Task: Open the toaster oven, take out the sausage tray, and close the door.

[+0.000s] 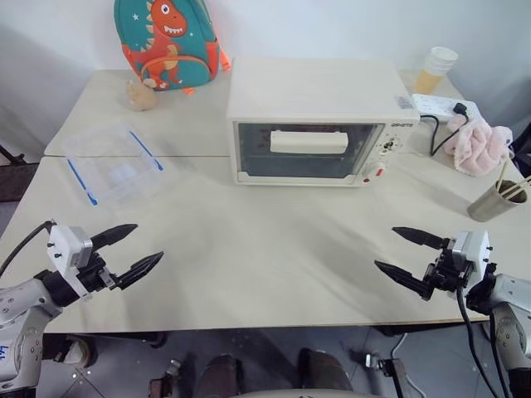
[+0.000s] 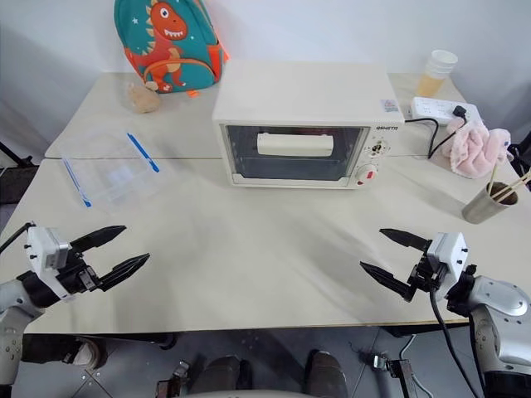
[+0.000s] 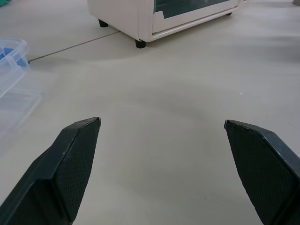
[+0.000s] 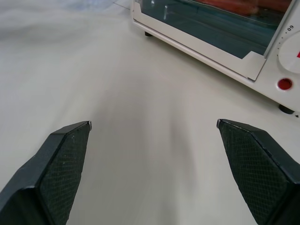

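Note:
The cream-white toaster oven (image 1: 311, 120) stands at the middle back of the table, its glass door (image 1: 299, 151) shut and the cream bar handle (image 1: 309, 142) across the window. The sausage tray is hidden inside; only a red blur shows behind the glass in the right wrist view. My left gripper (image 1: 137, 249) hovers open over the front left of the table, far from the oven. My right gripper (image 1: 398, 251) hovers open at the front right, pointing inward. Nothing sits between either pair of fingers.
A clear plastic container with blue clips (image 1: 116, 166) lies left of the oven. A dinosaur backpack (image 1: 166, 41) leans at the back left. At the right are a power strip (image 1: 444, 105), a pink cloth (image 1: 479, 145), a cup (image 1: 436, 70) and a metal cup with chopsticks (image 1: 496, 199).

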Tool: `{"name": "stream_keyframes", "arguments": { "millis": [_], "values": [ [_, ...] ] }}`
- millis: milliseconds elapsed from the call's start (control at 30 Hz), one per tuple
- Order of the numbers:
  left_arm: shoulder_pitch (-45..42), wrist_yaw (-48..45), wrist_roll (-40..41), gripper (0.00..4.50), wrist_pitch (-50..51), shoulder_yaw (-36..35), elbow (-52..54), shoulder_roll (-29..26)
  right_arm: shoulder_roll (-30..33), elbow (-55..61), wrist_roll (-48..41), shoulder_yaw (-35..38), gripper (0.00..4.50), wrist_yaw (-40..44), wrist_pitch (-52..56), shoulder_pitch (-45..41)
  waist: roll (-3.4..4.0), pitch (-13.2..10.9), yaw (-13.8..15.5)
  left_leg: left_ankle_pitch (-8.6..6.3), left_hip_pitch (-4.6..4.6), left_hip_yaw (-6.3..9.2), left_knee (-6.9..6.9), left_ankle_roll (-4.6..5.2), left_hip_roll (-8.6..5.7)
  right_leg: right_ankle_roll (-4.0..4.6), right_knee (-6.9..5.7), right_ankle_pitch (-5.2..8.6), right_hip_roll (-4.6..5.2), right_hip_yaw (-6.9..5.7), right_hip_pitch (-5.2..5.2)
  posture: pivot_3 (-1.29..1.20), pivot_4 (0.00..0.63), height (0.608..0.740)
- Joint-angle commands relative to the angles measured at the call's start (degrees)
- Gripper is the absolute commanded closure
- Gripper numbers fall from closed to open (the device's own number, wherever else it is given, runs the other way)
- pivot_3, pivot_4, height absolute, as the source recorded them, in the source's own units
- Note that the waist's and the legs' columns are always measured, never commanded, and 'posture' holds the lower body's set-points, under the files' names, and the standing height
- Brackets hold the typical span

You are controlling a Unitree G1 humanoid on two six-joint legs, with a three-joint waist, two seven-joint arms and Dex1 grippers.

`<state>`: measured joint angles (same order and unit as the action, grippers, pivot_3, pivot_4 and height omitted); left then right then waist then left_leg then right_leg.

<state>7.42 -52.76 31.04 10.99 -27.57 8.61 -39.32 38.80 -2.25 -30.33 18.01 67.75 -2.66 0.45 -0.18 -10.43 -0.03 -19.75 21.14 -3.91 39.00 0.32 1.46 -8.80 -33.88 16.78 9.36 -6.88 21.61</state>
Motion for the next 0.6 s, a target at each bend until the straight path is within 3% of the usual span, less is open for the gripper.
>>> {"name": "stream_keyframes", "arguments": {
  "millis": [33,200,267,433,600],
  "values": [
    [0.23,1.8,0.31,0.01,-0.85,-1.2,2.14,0.68,-1.37,1.62,-2.33,0.38,0.0,-2.15,1.41,-2.97,0.0,0.0,0.0,0.0,-0.01,0.0,0.0,0.0,0.0,0.0,0.0,0.0,0.0,0.0,0.0,0.0,0.15,0.74],
    [0.88,0.94,8.66,0.01,3.89,-3.37,3.14,2.99,-4.08,3.97,-5.81,-1.22,0.0,-6.66,8.35,-10.54,0.07,-0.04,-0.23,0.0,-0.08,0.05,0.03,0.0,0.15,0.04,-0.01,-0.02,0.0,0.06,0.02,0.0,0.15,0.74],
    [-0.09,1.89,13.22,0.01,4.52,-6.08,0.13,5.96,-5.36,3.12,-6.47,-3.97,0.0,-8.92,12.99,-17.73,0.09,-0.05,-0.33,-0.01,-0.06,0.06,0.04,-0.01,0.2,0.05,-0.08,-0.03,0.0,0.05,0.09,0.0,0.15,0.74],
    [-0.64,0.8,13.7,0.01,4.57,-3.86,-0.25,8.27,-8.37,-3.2,-2.89,-8.28,0.0,-11.17,14.96,-30.09,0.13,-0.07,-0.03,-0.02,0.0,-0.02,0.08,-0.05,0.14,0.12,-0.25,-0.07,-0.05,-0.02,0.28,0.0,0.15,0.74],
    [-2.59,1.08,14.43,0.01,5.63,-1.83,2.72,8.55,-10.32,-8.15,-1.25,-9.49,0.0,-11.09,13.91,-36.08,0.11,-0.06,0.5,-0.06,0.21,-0.24,0.1,-0.06,0.09,0.11,-0.28,-0.07,-0.03,-0.21,0.34,0.0,0.15,0.74]
  ]
}}
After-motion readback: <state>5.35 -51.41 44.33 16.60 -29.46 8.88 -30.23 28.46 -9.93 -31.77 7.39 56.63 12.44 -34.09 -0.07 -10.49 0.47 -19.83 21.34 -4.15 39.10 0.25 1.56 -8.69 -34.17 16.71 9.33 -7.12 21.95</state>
